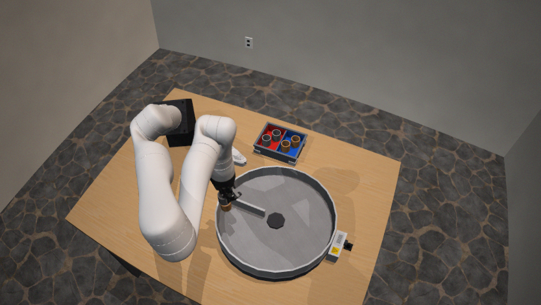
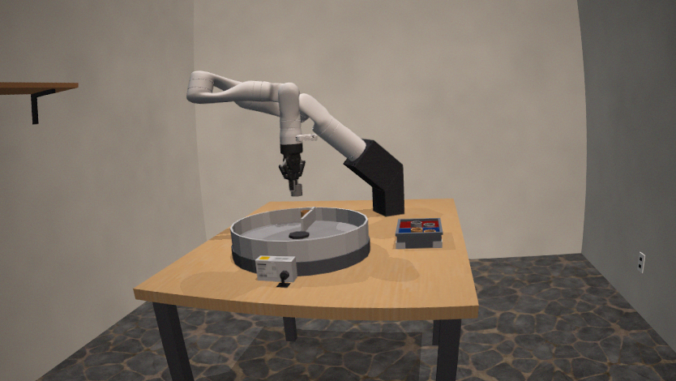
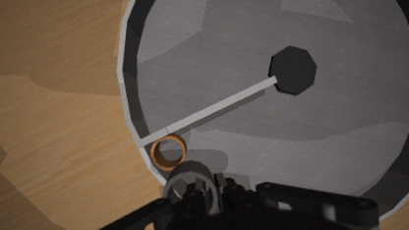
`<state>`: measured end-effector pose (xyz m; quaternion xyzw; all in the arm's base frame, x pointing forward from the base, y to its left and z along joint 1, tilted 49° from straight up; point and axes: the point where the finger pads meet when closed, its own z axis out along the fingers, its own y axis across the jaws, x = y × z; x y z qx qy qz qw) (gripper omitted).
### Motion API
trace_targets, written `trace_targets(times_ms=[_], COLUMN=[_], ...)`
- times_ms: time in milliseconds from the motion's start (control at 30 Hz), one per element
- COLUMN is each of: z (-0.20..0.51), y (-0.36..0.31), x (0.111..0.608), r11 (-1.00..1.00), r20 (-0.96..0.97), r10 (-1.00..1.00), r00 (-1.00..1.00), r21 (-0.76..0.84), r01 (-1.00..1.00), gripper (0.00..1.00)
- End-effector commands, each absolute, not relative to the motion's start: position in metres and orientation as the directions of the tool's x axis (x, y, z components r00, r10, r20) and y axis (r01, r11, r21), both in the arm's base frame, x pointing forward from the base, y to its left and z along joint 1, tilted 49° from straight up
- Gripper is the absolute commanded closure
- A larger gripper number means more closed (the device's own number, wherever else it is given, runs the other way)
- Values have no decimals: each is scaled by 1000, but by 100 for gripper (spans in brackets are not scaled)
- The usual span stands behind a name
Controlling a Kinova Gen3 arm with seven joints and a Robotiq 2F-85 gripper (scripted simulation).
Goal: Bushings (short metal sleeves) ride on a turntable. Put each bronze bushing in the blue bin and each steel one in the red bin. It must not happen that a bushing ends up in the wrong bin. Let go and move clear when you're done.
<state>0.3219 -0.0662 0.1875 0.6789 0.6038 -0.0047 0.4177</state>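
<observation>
My gripper (image 2: 295, 186) is shut on a grey steel bushing (image 2: 296, 190) and holds it well above the far left rim of the turntable (image 2: 299, 234). In the wrist view the steel bushing (image 3: 192, 181) sits between the fingers, seen end-on. A bronze bushing (image 3: 168, 152) stands on the turntable below, against the rim and beside the grey divider bar (image 3: 216, 110). It also shows in the top view (image 1: 226, 206), under the gripper (image 1: 228, 196). The red bin (image 1: 270, 137) holds two steel bushings. The blue bin (image 1: 291, 143) holds two bronze ones.
The bins form one grey tray (image 2: 418, 233) on the table, right of the turntable. The arm's black base (image 2: 380, 177) stands behind. A black hub (image 1: 275, 220) marks the turntable's centre. A control box (image 2: 275, 268) sits at its front edge.
</observation>
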Motion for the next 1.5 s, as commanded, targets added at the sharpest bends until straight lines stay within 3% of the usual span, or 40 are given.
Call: trace_targets(times_ms=[0,200,400,900,1100,1300,1467], z=[165,157,123,82,46,44,14], y=[-39,-31,9,57,99,101,136], x=[321,321,321,321,321,321,321], r11=[184,227,419,606,730,734,797], r20=[-577,-603,-698,-750,-743,-741,-694], r10=[801,790,708,556,378,372,203], r00=[156,109,-111,-357,-553,-559,-690], r21=[486,453,287,72,-128,-134,-293], r01=[855,862,861,792,671,666,529], gripper=[100,100,100,100,100,100,100])
